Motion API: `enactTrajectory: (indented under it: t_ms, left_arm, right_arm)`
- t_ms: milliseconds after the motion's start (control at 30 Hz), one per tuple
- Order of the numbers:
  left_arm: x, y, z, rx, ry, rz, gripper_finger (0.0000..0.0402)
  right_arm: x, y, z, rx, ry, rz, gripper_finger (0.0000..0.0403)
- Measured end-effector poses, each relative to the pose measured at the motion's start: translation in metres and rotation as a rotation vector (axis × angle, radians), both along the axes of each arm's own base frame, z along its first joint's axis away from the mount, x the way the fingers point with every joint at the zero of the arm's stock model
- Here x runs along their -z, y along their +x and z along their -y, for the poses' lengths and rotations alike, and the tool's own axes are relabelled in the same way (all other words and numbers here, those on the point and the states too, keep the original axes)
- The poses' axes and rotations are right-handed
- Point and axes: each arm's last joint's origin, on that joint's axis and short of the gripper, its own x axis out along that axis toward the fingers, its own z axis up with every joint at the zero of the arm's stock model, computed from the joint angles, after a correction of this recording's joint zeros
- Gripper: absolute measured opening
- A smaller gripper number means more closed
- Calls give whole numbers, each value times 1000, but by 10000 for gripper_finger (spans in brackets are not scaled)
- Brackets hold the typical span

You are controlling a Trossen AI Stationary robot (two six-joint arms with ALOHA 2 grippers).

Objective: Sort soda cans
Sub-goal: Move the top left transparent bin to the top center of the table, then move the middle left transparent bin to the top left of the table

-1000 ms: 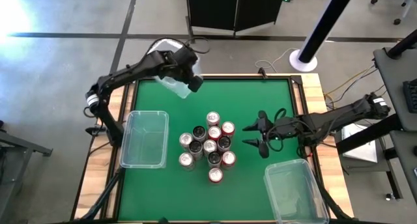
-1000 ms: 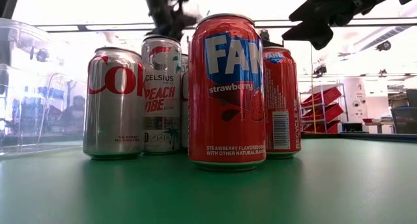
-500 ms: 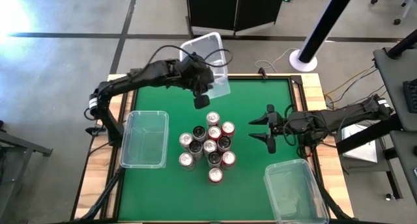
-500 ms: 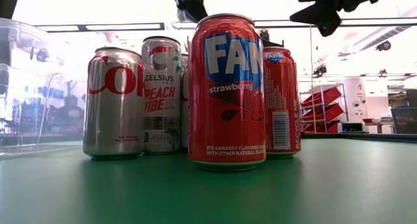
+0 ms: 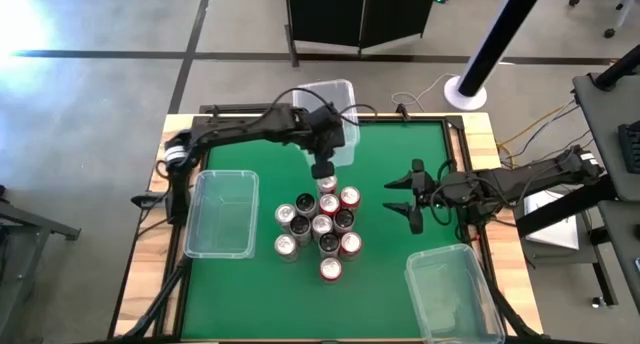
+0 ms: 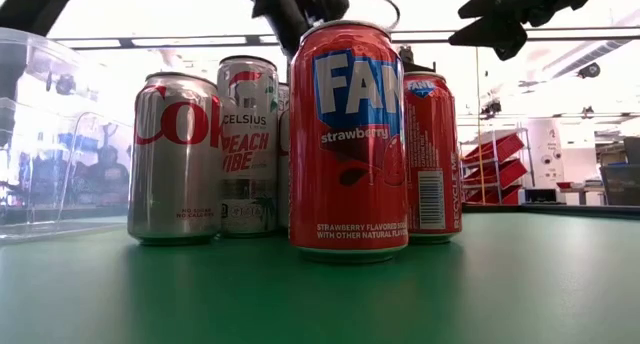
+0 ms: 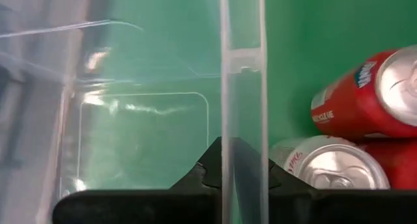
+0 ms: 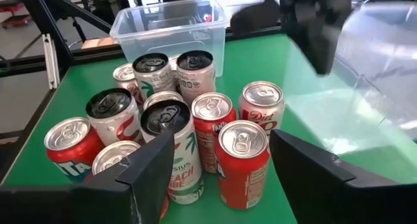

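In the last second my left arm has swung the carried clear bin (image 5: 338, 92) from the 10 o'clock corner of the table (image 5: 420, 144) across to about 12 o'clock of the soda cans (image 5: 322, 224). The left gripper (image 7: 238, 160) is clenched on one wall of this bin; the wrist view shows the thin wall standing between the two fingers. The bin now hangs over the far edge of the table, partly outside it, with the nearest can just below my wrist.

The right gripper (image 5: 405, 196) has drawn back a little and up. It now waits at 3 o'clock of the cans, fingers spread wide and holding nothing.

The cans stand upright and packed together in the middle of the table, none yet in a bin. So I judge that sorting itself has not begun; I am only bringing a third container into place.

For room: the side bin (image 5: 222, 174) lies at 9 o'clock of the cluster, close to the left edge, and the corner bin (image 5: 450, 252) sits at 5 o'clock, reaching over the near right corner. Open green remains at 12 o'clock, between the cluster and the far edge, and at 3 o'clock under the right arm. I think the carried bin must go down carefully, because its low wall could knock the top cans.
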Motion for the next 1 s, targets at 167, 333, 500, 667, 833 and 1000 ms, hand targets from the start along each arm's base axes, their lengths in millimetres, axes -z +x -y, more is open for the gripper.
enactTrajectory:
  t_ms: [167, 333, 500, 667, 833, 1000]
  left_arm:
    - [11, 6, 3, 52, -47, -12, 1]
    - [19, 7, -1, 45, -31, -44, 1]
    - [20, 5, -3, 20, -23, -63, 1]
    - [20, 5, -5, -6, -33, -54, 6]
    - [21, 5, -5, -6, -34, -63, 35]
    - [20, 4, -6, -17, 8, -77, 89]
  right_arm:
    - [0, 0, 0, 1, 0, 1, 235]
    - [0, 0, 0, 2, 1, 5, 236]
    - [-1, 0, 0, 3, 1, 9, 250]
    - [-1, 0, 1, 47, -16, 13, 267]
    - [-1, 0, 2, 54, -19, 13, 286]
    - [-1, 0, 2, 62, -22, 15, 306]
